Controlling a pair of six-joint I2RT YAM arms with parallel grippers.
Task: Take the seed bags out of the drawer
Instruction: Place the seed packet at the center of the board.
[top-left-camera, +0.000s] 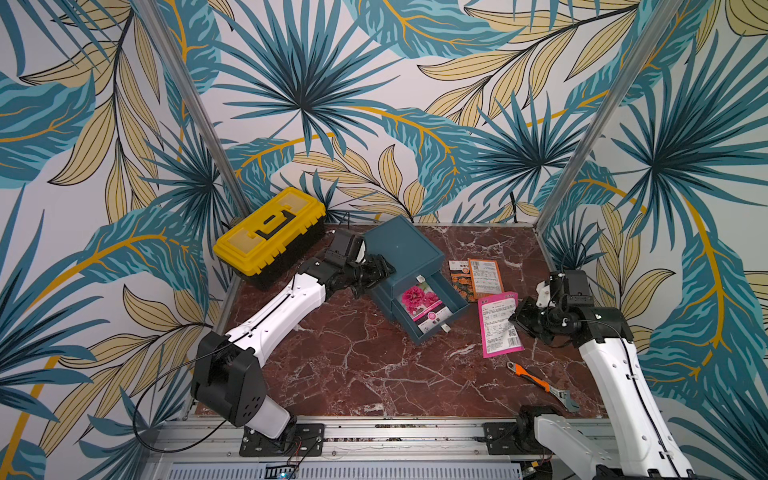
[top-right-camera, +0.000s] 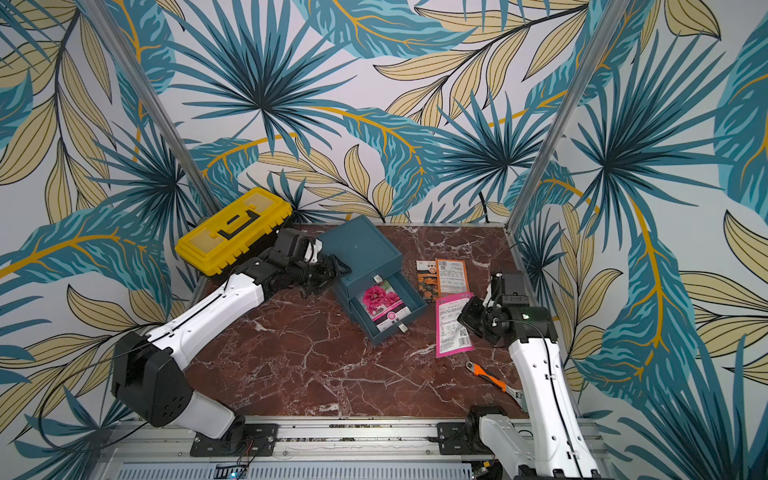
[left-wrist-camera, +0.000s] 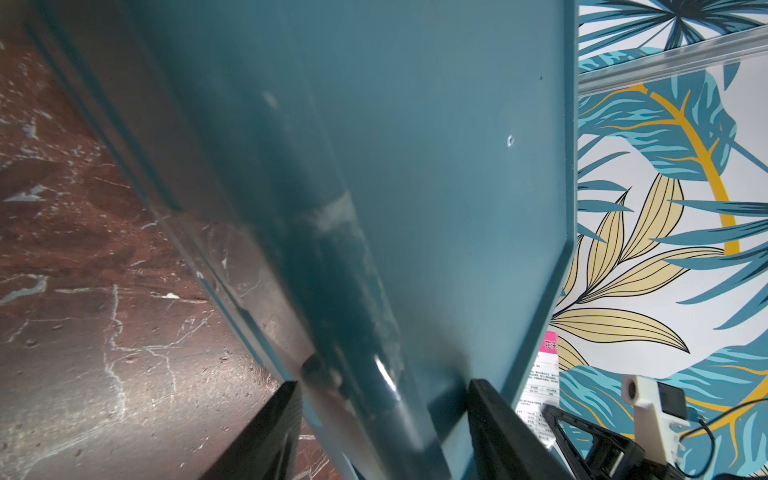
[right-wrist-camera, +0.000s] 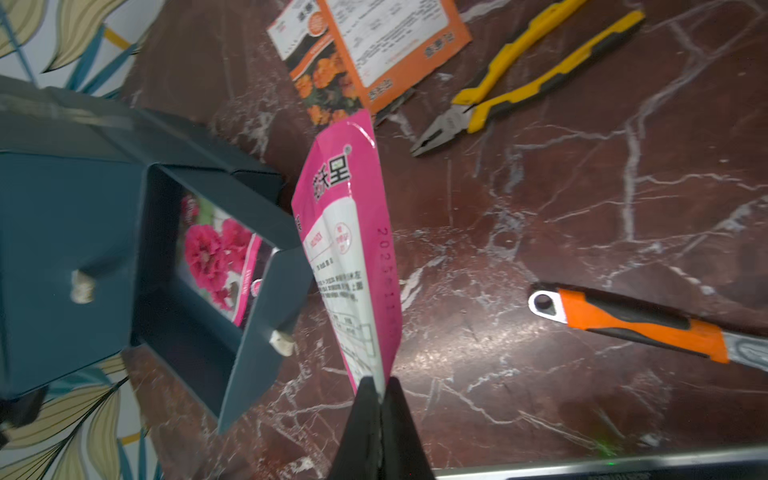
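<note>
Seed bag (right-wrist-camera: 353, 249), flat glossy magenta rectangle

Red-brown marble table (top-left-camera: 353, 374) with a drawer box and loose tools on it.

We see the teal drawer box (top-left-camera: 401, 245) standing on the table near the back, set askew to the table's edges. A yellow toolbox (top-left-camera: 270, 232) sits to the left of the drawer box, in the back corner. To the right of the drawer box lie two orange bags (top-left-camera: 484, 276), the text-side one partly over the flower-side one. A magenta bag (top-left-camera: 496, 328) is in front of them; our right gripper holds it up off the marble. The wrench (top-left-camera: 536, 380) lies well apart from the drawer box, to the front right. Yellow-handled pliers (right-wrist-camera: 519, 79) lie beyond the orange bags, on the side away from the drawer box.
</note>
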